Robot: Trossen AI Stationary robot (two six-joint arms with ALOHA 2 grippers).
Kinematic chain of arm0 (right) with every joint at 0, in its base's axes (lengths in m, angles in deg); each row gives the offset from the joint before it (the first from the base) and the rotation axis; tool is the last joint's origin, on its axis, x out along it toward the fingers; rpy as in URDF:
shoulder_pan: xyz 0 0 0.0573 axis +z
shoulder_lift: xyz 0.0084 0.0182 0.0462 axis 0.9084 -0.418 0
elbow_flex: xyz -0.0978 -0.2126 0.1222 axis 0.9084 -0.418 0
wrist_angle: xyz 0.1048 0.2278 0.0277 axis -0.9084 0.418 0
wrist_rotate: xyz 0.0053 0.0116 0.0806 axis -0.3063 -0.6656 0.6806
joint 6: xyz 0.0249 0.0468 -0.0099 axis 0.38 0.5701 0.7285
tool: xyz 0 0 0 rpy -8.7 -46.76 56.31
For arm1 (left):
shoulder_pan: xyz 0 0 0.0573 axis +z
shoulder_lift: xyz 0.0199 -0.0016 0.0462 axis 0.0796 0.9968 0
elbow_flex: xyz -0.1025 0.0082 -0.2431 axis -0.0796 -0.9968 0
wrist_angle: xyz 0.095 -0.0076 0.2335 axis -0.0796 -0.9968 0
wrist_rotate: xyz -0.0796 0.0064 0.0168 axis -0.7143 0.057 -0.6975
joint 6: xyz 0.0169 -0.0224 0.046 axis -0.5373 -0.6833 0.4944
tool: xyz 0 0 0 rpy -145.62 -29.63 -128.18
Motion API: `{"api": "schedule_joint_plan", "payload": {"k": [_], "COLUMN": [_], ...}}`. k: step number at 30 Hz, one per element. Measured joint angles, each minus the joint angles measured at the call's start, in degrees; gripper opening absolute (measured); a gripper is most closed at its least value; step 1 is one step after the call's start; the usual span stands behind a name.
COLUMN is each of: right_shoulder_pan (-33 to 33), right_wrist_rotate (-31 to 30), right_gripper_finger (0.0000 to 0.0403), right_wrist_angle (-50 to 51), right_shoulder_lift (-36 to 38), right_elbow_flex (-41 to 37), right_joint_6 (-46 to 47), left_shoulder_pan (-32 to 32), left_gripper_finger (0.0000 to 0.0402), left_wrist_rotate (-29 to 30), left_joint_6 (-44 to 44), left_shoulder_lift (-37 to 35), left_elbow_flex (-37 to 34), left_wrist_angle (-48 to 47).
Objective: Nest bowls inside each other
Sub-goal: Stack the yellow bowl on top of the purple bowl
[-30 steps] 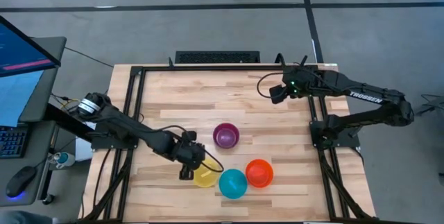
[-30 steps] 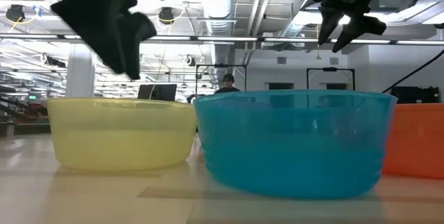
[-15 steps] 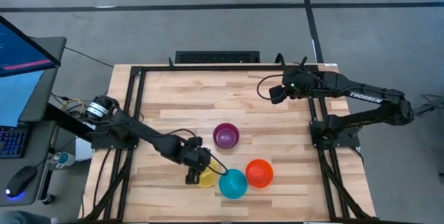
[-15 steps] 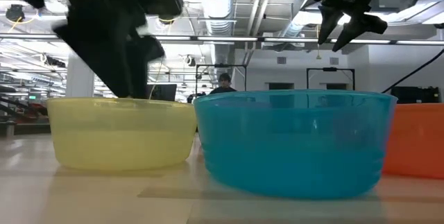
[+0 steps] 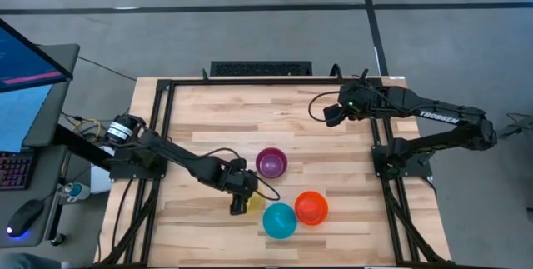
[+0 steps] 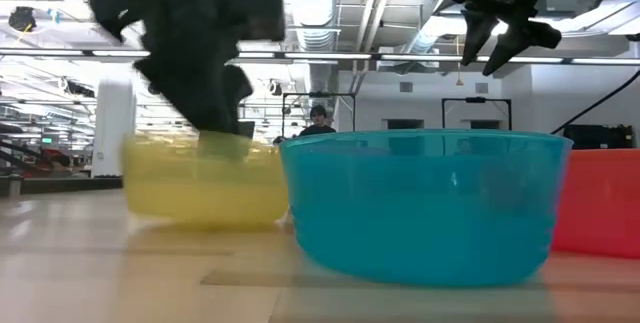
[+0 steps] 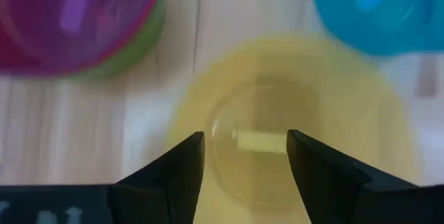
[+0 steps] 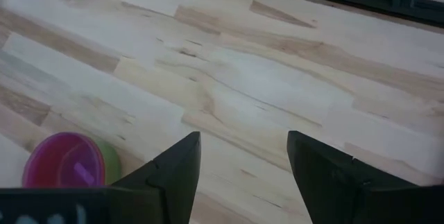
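The yellow bowl [image 5: 254, 203] [image 6: 205, 183] [image 7: 333, 113] stands on the table, close beside the blue bowl [image 5: 280, 221] [image 6: 420, 203] [image 7: 374, 5]. The orange-red bowl [image 5: 311, 207] [image 6: 605, 203] is on the blue bowl's right. A purple-pink bowl [image 5: 271, 162] [image 7: 69, 23] [image 8: 66, 161] sits nested in a green bowl [image 7: 149, 40]. My left gripper [image 5: 241, 204] [image 6: 215, 128] [image 7: 244, 141] is open, with its fingers down over the yellow bowl. My right gripper [image 5: 331, 112] [image 6: 505, 48] [image 8: 243, 148] hangs open, high over the table's far right part. My left gripper comes at the yellow bowl from above, pointing down, and both open fingers reach into its hollow. One finger [image 7: 187, 158] stands at the bowl's wall [image 7: 182, 123], the other [image 7: 305, 158] over its floor. The bowl shows blurred; which finger bears on it I cannot tell.
Black frame rails [image 5: 162, 136] run along the table's left, right and far sides. Bare wood [image 5: 250, 115] lies between the bowls and the far edge. A monitor and keyboard [image 5: 25, 94] stand off the table's left. A person [image 6: 318, 118] shows far off in the room.
My left gripper has moved toward the table's right and come down into the yellow bowl. The yellow bowl has slid toward the right and a little toward the far edge, up against the blue bowl.
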Motion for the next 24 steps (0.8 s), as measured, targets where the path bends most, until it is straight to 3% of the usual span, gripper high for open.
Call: {"api": "schedule_joint_plan", "payload": {"k": [8, 19, 22, 24], "right_shoulder_pan": [-0.11, -0.11, -0.11, -0.11], "right_wrist_rotate": [-0.23, -1.51, -1.52, -1.53], "right_gripper_finger": [0.024, 0.024, 0.024, 0.024], "right_wrist_angle": [0.01, 0.01, 0.07, 0.15], "right_shoulder_lift": [0.0, 0.0, 0.01, 0.01], "right_elbow_flex": [0.0, 0.0, 0.0, 0.0], "right_joint_6": [-0.59, -0.61, -0.61, -0.6], "left_shoulder_pan": [0.0, 2.43, 3.24, 3.77], "left_gripper_finger": [0.0197, 0.0193, 0.0158, 0.0106], "left_wrist_rotate": [4.54, 1.36, 1.25, 0.15], "left_joint_6": [3.44, 5.68, 7.04, 8.78], "left_shoulder_lift": [-0.15, 0.79, 0.79, 0.79], "left_elbow_flex": [4.43, -2.14, -2.89, -2.89], "left_wrist_angle": [-8.56, -3.76, -3.34, -3.39]}}
